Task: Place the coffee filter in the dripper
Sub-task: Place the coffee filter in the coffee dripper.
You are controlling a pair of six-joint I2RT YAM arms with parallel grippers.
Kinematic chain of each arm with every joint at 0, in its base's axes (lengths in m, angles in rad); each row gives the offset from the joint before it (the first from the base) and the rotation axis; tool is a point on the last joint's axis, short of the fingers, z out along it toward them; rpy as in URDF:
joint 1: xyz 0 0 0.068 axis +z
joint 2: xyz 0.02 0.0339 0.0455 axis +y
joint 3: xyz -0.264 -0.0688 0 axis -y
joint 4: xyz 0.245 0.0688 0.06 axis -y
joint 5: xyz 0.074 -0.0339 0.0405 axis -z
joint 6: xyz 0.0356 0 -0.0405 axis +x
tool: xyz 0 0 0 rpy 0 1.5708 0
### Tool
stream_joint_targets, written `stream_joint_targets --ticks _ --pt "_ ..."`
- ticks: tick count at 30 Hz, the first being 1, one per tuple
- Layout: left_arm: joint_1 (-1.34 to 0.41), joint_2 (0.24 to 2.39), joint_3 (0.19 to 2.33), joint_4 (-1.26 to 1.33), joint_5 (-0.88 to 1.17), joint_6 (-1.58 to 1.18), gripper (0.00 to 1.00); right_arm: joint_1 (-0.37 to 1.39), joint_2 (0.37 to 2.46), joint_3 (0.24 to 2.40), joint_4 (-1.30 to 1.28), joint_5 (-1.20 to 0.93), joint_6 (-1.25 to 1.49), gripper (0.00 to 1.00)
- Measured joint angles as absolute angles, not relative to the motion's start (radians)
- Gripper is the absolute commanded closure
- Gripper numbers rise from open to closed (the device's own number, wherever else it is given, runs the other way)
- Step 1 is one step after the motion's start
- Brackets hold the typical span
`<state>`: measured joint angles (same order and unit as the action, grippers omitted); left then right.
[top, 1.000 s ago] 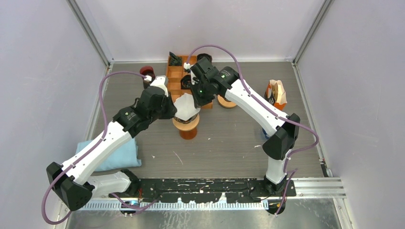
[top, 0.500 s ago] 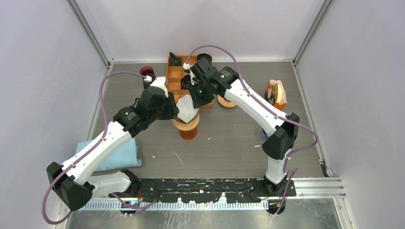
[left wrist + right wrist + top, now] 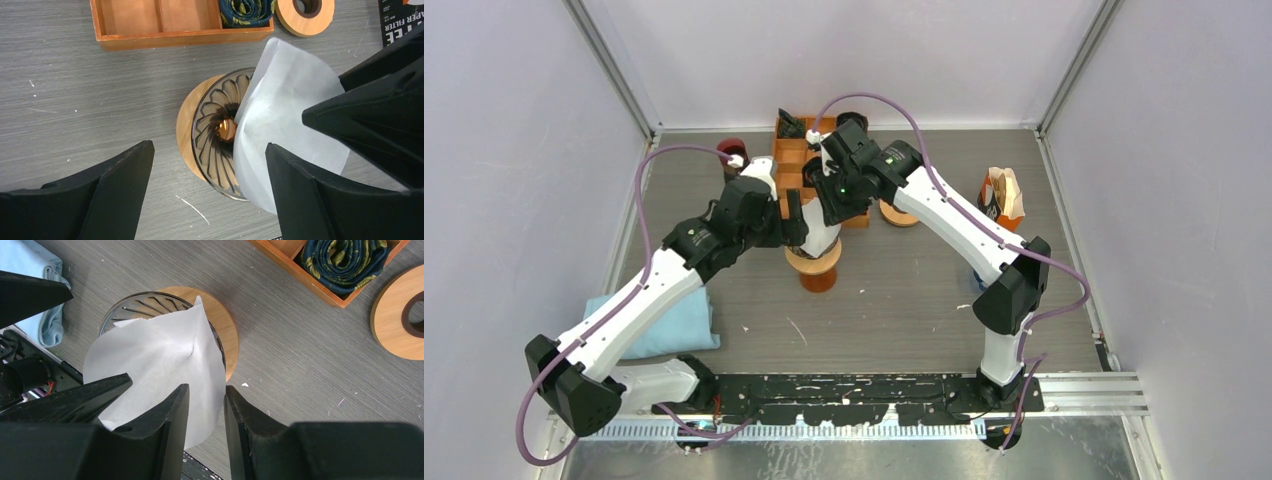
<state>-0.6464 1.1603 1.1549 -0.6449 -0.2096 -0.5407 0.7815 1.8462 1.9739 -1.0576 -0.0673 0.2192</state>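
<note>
The white paper coffee filter (image 3: 285,110) stands tilted in the glass dripper (image 3: 215,130), which sits on a wooden collar over an orange base (image 3: 816,275). The filter's lower part is inside the ribbed cone and its upper edge leans out over the rim. My left gripper (image 3: 207,147) is wide open above the dripper, with one finger at the filter's side. My right gripper (image 3: 206,388) straddles the filter's (image 3: 160,350) folded edge with a visible gap, so the paper is not pinched. From the top, both grippers (image 3: 796,220) (image 3: 829,212) crowd over the dripper and hide most of the filter (image 3: 820,238).
A wooden compartment tray (image 3: 796,160) behind the dripper holds a dark patterned cloth (image 3: 345,260). A loose wooden ring (image 3: 899,213) lies right of it. A filter bag (image 3: 1002,195) stands far right, a folded blue cloth (image 3: 669,325) lies left, and a dark red cup (image 3: 732,150) stands at the back left.
Both grippers have opened, the left one wide and the right one a little, letting go of the filter. The filter stays leaning in the dripper.
</note>
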Motion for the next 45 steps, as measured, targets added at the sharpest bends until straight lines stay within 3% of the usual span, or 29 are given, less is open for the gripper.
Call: stream_joint_targets --ticks 13,45 --pt "-0.64 1.271 1.184 -0.663 -0.214 -0.514 0.13 0.781 1.846 1.9 -1.013 -0.053 0.22 0.58" --pt "-0.614 1.272 1.14 -0.705 -0.223 -0.514 0.13 0.781 1.859 1.805 -0.928 -0.062 0.219 0.53"
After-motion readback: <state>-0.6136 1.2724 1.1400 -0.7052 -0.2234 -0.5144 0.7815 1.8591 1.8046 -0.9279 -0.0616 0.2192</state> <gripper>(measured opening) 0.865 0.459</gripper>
